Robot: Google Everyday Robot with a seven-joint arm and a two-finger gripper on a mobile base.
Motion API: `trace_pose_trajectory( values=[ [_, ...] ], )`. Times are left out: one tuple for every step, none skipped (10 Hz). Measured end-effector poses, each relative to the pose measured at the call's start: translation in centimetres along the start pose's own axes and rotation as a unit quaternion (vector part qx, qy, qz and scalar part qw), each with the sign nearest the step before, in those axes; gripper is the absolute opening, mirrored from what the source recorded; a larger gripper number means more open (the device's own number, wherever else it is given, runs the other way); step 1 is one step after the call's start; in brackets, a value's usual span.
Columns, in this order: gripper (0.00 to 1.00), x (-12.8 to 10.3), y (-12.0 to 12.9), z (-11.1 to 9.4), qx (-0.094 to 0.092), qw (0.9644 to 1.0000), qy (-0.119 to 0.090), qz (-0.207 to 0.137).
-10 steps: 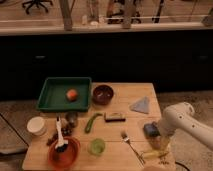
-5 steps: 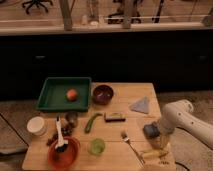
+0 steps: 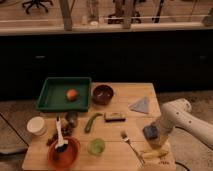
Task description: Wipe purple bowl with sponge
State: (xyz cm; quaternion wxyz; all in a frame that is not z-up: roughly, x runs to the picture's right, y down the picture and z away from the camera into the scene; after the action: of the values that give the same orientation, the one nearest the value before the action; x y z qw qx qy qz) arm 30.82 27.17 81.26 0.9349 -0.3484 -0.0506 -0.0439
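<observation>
At back-centre of the pale wooden tabletop (image 3: 135,122), just right of the rectangular green plastic tray (image 3: 52,97), sat the round, deep purple bowl (image 3: 102,94). It was glossy dark maroon-purple and upright, w/ an interior too dark to read. Well apart from it, near the front-right edge, the small blue-grey sponge (image 3: 149,133), a block w/ soft rounded corners, was at the tip of the white, smooth-shelled arm (image 3: 180,116). The gripper (image 3: 154,129) was right at the sponge, but whether it was clamped or loose couldn't be told. Btwn bowl and sponge were a flat grey triangular cloth (image 3: 140,105), a narrow dark-topped tan bar (image 3: 115,117) and a thin metal fork (image 3: 131,145). A round orange obj. (image 3: 72,94) rested in the tray. Front-left stood a larger orange-red bowl (image 3: 67,156) and, beside it, a small green cup (image 3: 96,146).
</observation>
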Motion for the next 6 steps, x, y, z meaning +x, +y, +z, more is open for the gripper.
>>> trace_pose_trajectory(
  values=[
    [0.39, -0.03, 0.03, -0.01, 0.0, 1.0, 0.001, -0.001],
    [0.31, -0.03, -0.07, -0.09, 0.002, 1.0, 0.001, -0.001],
    [0.15, -0.19, -0.24, -0.29, 0.003, 1.0, 0.002, -0.003],
    [0.07, -0.19, -0.17, -0.37, 0.002, 1.0, 0.001, -0.003],
    [0.01, -0.18, -0.12, -0.4, 0.001, 1.0, 0.001, -0.003],
    [0.0, -0.19, -0.11, -0.41, 0.0, 1.0, 0.002, -0.003]
  ],
)
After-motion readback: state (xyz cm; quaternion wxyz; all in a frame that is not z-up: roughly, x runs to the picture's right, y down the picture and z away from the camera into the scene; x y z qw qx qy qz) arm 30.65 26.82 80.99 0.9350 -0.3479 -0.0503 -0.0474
